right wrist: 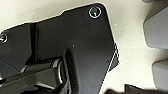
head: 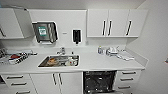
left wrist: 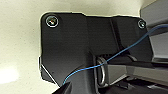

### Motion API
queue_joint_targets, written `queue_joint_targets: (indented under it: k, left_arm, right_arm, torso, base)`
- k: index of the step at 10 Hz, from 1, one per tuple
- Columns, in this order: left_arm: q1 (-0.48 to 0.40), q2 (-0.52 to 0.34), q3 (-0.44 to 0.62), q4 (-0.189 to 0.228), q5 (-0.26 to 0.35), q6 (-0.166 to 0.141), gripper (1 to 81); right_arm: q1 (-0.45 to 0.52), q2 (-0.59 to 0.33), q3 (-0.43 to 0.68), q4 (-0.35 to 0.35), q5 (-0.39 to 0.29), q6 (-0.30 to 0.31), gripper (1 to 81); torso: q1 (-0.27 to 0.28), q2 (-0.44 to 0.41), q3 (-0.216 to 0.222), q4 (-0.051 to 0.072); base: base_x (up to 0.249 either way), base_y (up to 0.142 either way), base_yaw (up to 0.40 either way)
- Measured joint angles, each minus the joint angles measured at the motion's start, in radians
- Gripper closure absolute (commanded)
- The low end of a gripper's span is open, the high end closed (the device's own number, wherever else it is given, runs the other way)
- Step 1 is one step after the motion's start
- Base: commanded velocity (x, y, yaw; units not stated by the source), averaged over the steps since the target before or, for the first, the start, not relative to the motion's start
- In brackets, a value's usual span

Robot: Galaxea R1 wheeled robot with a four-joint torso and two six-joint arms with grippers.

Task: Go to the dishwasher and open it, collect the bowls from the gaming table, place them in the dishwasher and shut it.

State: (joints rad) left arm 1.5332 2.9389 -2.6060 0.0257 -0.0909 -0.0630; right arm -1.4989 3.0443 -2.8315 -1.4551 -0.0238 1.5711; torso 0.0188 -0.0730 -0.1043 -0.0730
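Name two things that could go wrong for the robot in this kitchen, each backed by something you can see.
1. The dishwasher under the counter appears open, its dark inside showing. The robot may bump into a lowered door if it drives closer.
2. The sink already holds dishes, which might be confused with the bowls to be loaded.

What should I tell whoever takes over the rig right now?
Grippers: the wrist views do not settle whether either one is open or shut, or whether it holds anything.
Dishwasher: under the counter, right of the sink; its dark inside shows, so it appears open.
Done: opening, apparently.
Left: fetch the bowls from the gaming table, load them, close the dishwasher. Items lie in the sink, too blurred to name.
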Motion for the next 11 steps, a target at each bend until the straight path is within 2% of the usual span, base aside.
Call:
queue_joint_targets:
  k: [4, 6, 8, 11]
  left_arm:
    - [0.0, -0.002, 0.0, 0.001, 0.0, 0.0, 1.0]
    - [-0.006, -0.011, -0.001, 0.001, -0.003, -0.001, 1.0]
    - [0.0, -0.008, 0.001, 0.003, 0.009, -0.001, 1.0]
    - [-0.003, -0.008, 0.0, 0.003, 0.007, 0.0, 1.0]
  right_arm:
    - [0.0, 0.0, 0.0, 0.001, 0.004, 0.001, 1.0]
    - [-0.037, 0.0, 0.003, 0.016, 0.005, 0.016, 1.0]
    - [-0.045, 0.003, 0.018, 0.044, 0.0, 0.019, 1.0]
    - [-0.04, 0.0, 0.032, 0.048, 0.0, 0.02, 1.0]
  torso:
    - [0.0, 0.0, 0.0, 0.0]
    - [-0.001, 0.0, 0.0, 0.0]
    - [-0.001, 0.0, 0.0, 0.0]
    - [-0.001, 0.0, 0.0, 0.0]
  base:
    - [0.0, 0.0, 0.321]
    - [0.0, 0.0, 0.343]
    - [0.0, 0.0, 0.343]
    - [0.0, 0.0, 0.343]
